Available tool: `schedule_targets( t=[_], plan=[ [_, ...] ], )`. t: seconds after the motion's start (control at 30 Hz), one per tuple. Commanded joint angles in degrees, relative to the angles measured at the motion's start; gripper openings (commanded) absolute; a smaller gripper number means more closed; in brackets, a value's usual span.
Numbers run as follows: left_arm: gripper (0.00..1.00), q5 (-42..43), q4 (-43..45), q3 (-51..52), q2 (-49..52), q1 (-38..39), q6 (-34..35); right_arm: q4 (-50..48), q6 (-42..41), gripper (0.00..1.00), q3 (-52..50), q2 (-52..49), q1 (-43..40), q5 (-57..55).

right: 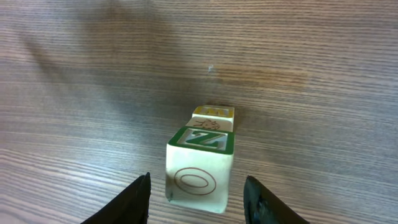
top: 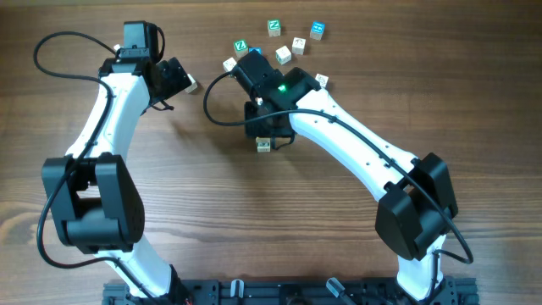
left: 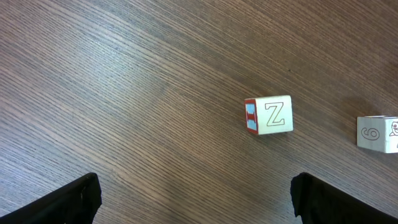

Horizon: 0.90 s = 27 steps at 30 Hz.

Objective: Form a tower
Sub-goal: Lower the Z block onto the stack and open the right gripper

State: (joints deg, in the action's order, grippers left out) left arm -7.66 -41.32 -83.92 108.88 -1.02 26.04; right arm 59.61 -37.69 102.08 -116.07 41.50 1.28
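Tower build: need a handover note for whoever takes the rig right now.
Left gripper: open, empty, with a loose Z cube ahead of it.
Right gripper: open, jaws either side of the tower at its top cube, clear of it.
The tower stands under the right wrist. The top cube shows a green Z, with a yellow cube lower down.
Done: column stacked, top cube seated.
Left: probably lift the right arm straight up without clipping it. The loose cubes on the far side are spare if it should go higher.

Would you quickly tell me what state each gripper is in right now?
Left gripper: open, empty.
Right gripper: open, straddling the top of the tower, not gripping it.
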Motion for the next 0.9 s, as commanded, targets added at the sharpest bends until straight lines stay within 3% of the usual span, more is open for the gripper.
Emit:
schedule_targets(
  t=[0.0,0.57,0.73,0.87],
  plan=[
    [1.00,-0.37,0.00,0.35,0.70,0.00,-0.26,0.22,0.04,0.49,-0.44,-0.85,0.28,2.21],
    [1.00,-0.37,0.00,0.37,0.70,0.00,-0.26,0.50,0.00,0.51,-0.44,-0.85,0.28,3.45],
    [1.00,-0.37,0.00,0.37,0.70,0.00,-0.26,-0.76,0.15,0.52,-0.44,-0.83,0.28,-6.10],
    [1.00,-0.37,0.00,0.35,0.70,0.00,-0.26,-6.19,0.35,0.57,-0.44,-0.85,0.28,-6.93]
  ],
)
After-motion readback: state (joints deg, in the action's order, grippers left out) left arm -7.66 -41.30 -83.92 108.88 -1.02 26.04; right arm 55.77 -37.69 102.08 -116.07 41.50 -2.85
